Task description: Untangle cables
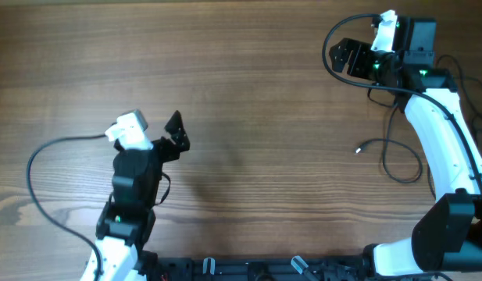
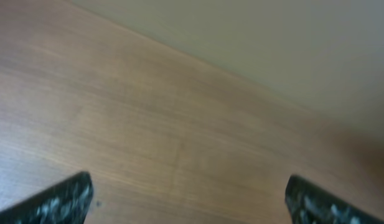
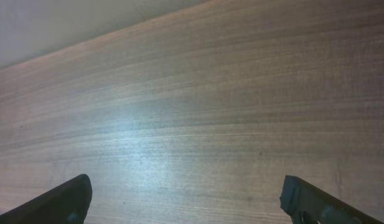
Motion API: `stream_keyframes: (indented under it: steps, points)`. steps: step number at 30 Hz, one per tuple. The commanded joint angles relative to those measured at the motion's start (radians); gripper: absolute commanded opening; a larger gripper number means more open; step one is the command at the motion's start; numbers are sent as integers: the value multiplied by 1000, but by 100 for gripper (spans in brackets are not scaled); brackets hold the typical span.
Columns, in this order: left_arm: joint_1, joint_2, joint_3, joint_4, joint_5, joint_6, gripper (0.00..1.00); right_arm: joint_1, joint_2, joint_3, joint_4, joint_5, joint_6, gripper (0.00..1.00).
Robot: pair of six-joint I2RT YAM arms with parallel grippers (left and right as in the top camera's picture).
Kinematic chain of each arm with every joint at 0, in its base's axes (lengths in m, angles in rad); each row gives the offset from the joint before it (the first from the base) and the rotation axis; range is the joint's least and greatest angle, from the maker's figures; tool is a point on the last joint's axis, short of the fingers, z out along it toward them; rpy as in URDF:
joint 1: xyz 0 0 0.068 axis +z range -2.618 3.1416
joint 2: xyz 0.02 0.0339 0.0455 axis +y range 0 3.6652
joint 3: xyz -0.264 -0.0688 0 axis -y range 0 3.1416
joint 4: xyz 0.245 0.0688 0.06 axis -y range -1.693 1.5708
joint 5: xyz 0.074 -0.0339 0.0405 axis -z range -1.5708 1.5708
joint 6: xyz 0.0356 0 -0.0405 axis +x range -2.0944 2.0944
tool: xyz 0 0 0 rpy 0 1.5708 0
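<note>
left claw [image 1: 176, 134] and right claw [image 1: 344, 56] are hanging wide open, empty, over the brown wooden desk [image 1: 248, 94]; likely next, the left is drawing back toward the front edge while the right stays still.

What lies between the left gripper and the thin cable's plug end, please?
Only bare wooden table, seen in the overhead view; nothing sits between the left gripper and the cable.

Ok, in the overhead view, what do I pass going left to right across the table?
Left pincer, open → right pincer, open → thin black cable, its small plug end pointing left.
</note>
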Motion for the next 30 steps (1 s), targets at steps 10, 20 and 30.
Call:
stream_keyframes:
  steps: [10,20,30]
  points:
    - [74,-542,-286,214,-165,5,100,-1,15,17,2,9,-16,100]
    - [91,-776,-286,98,-209,5,100,-1,15,17,2,9,-16,100]
    - [93,-796,-286,-24,-216,5,100,-1,15,17,2,9,-16,100]
